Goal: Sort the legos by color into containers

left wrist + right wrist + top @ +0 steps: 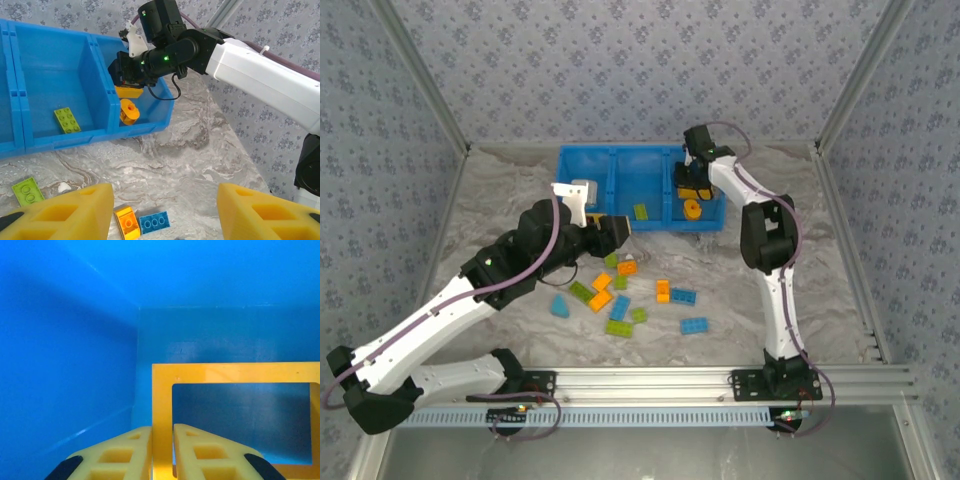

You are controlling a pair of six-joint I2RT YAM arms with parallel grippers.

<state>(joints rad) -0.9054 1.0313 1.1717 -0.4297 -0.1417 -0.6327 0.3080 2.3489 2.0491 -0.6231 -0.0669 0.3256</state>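
Left gripper [162, 192]: your yellow fingers, moulded with hollows, stand wide apart with nothing between them, over the marbled table [500, 185].
Loose legos [602, 298]: glossy studded bricks in blue, lime and orange, scattered near it.
Blue bin [582, 165]: smooth plastic. A lime brick [67, 120] lies in the middle compartment and a round orange piece [128, 111], perhaps a wheel, in the right.
Right gripper [162, 430]: pinched on the orange frame [235, 372] inside the right compartment; the frame's lower edge is cut off.

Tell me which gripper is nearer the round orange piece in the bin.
Right. The right gripper, shut on the orange frame, hangs just behind the round orange piece inside the right compartment; the left gripper is open outside the bin, at its front wall.
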